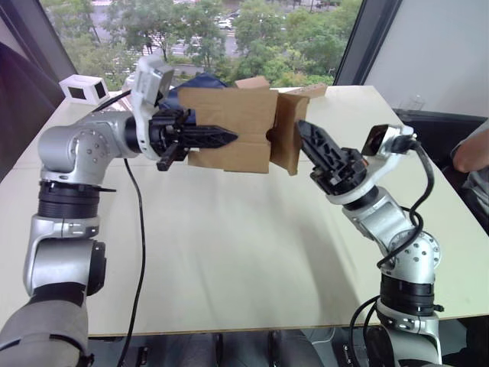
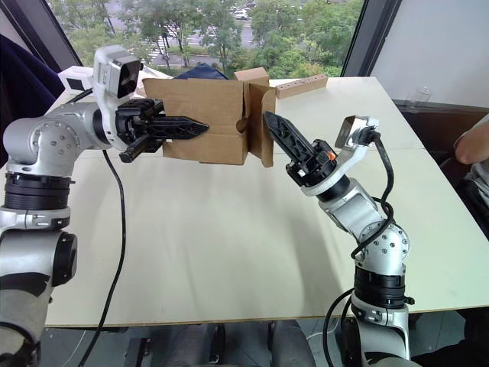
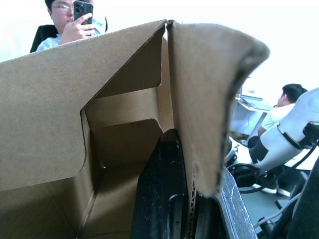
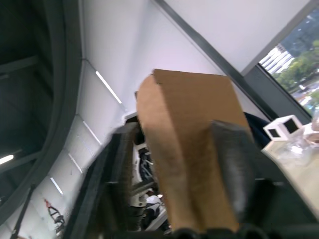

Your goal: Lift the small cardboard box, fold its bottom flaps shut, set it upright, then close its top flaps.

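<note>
Brown and unprinted, the small rectangular cardboard box (image 1: 229,126) hangs in the air above the far middle of the pale counter (image 1: 229,252), lying on its side with its open end toward my right. My left gripper (image 1: 218,138) is clamped on the box's near wall, one finger inside. My right gripper (image 1: 312,138) has its fingers apart with one brown cardboard flap (image 1: 289,130) between them. A long tan block (image 2: 300,86) lies on the counter beyond.

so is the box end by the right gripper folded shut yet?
Not yet. The small cardboard box hangs midair; one flap juts out by the right gripper.
</note>
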`<act>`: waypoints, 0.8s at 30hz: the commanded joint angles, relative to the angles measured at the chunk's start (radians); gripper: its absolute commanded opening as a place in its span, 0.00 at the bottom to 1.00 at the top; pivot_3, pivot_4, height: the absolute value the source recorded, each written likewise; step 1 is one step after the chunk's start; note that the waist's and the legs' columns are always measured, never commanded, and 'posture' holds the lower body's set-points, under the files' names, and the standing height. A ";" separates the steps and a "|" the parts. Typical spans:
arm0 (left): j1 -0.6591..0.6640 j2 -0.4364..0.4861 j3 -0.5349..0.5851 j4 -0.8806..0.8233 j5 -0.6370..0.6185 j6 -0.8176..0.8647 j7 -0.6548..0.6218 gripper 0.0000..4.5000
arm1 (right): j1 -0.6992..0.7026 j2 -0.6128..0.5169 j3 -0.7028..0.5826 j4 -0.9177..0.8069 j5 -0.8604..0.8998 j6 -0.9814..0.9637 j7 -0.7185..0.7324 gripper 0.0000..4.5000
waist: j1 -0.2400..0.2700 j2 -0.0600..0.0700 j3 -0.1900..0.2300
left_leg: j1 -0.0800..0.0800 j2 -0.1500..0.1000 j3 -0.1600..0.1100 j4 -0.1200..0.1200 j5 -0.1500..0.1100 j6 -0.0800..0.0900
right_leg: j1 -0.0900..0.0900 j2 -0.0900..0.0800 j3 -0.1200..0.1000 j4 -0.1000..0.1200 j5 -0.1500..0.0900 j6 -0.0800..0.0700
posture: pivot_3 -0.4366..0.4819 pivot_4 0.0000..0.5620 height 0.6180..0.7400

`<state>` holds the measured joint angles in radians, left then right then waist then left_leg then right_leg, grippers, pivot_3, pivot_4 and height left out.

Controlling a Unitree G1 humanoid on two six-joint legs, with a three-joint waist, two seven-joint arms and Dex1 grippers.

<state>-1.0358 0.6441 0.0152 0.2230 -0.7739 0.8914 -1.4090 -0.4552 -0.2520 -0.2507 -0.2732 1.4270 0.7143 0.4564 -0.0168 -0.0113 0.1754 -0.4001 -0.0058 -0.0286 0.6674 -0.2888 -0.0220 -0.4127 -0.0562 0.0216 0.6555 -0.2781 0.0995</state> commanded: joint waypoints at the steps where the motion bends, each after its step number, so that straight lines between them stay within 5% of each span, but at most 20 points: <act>1: -0.027 0.009 0.033 -0.023 -0.011 0.001 0.010 0.00 | 0.002 0.033 0.009 -0.039 -0.011 -0.034 -0.015 0.47 | 0.000 0.000 0.000 | 0.000 0.000 0.000 0.000 0.000 0.000 | 0.000 0.000 0.000 0.000 0.000 0.000 | 0.48 0.27 1.00; 24: 0.005 -0.024 0.047 -0.035 -0.017 -0.014 0.057 0.00 | 0.007 0.196 0.104 -0.119 -0.065 -0.126 -0.111 0.47 | -0.003 0.000 0.000 | 0.000 0.000 0.001 0.000 0.000 0.000 | -0.003 0.000 0.002 0.005 0.000 0.000 | 0.48 0.27 1.00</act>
<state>-1.0209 0.6187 0.0283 0.2003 -0.7764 0.8869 -1.3513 -0.4470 -0.0512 -0.1536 -0.3521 1.3442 0.5848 0.3370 -0.0196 -0.0110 0.1753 -0.4003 -0.0061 -0.0276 0.6674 -0.2884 -0.0226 -0.4161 -0.0562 0.0235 0.6607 -0.2782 0.0994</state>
